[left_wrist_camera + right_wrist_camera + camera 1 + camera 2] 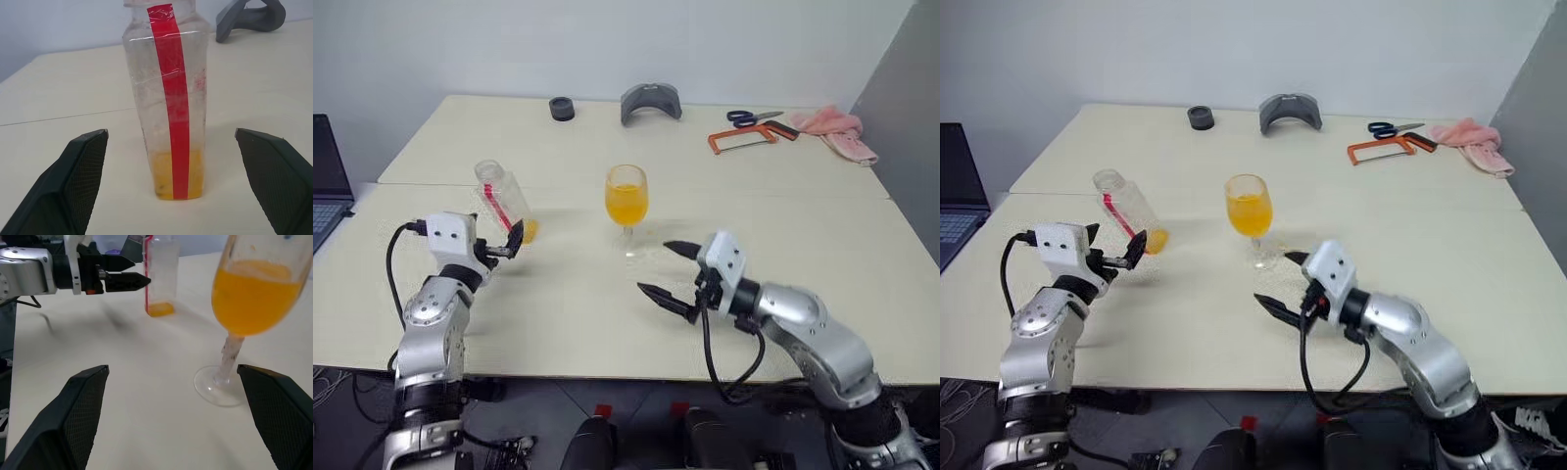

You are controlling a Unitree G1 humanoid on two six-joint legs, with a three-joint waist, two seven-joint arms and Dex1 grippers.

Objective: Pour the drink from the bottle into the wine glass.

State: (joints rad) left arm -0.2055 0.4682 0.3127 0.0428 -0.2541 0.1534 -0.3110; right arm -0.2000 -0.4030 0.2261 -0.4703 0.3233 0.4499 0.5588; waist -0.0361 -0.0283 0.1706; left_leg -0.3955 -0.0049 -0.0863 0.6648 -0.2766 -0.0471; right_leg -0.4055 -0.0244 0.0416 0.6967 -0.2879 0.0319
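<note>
- Bottle [505,201]: stood on the counter [783,225], uncapped, nearly emptied; a shallow layer of drink [174,174] is left at its base. It is placed just ahead of the left hand [504,245], near it but not touched.
- Left hand: released, fingers spread wide; the bottle is seen between and beyond the two fingers [80,171] in the left wrist view, with clear gaps on both sides.
- Glass [626,201]: stood upright on the counter, bowl filled well up with orange drink. It is set just beyond the right hand [668,269], toward the counter's middle, apart from the bottle.
- Right hand: released, fingers wide apart, nothing grasped; the glass foot is seen nearer one finger [274,406] in the right wrist view, untouched.
- Left wrist view: the red label strip and residue on the bottle wall are shown close up.
- Right wrist view: the left hand and bottle are shown from the side, with the near fingertip overlapping the bottle's edge.
- Head views: the far counter edge is shown, bearing a black ring [562,109], a grey curved piece [651,102], scissors [752,117], an orange saw [749,138] and a pink cloth [840,129]; a laptop [327,176] is seen at the left edge.
</note>
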